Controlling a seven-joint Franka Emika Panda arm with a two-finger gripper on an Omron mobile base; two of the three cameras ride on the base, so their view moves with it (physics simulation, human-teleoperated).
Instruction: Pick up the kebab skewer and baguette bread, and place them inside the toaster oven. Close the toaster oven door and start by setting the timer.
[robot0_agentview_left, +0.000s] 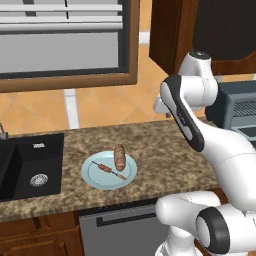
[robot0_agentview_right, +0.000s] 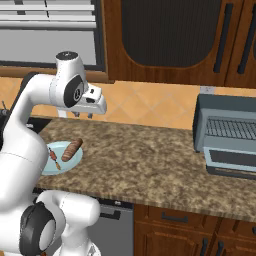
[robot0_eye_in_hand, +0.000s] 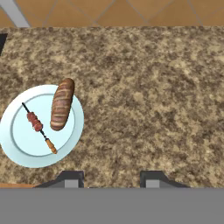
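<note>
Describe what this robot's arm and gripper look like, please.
The arm is glossy white, built from rounded, bulbous segments with dark grey bands and round caps at the joints. The gripper ends in two small dark fingertips with lighter grey pads. No cables show.

My arm (robot0_agentview_left: 200, 125) is showing glossy white, rounded shells, with dark grey bands ringing the joints and a dark strip running along one link. A round dark cap is sitting on my shoulder joint at about seven o'clock in the right base view. My fingertips (robot0_eye_in_hand: 72, 180) are showing as small dark blocks with pale grey faces.
</note>
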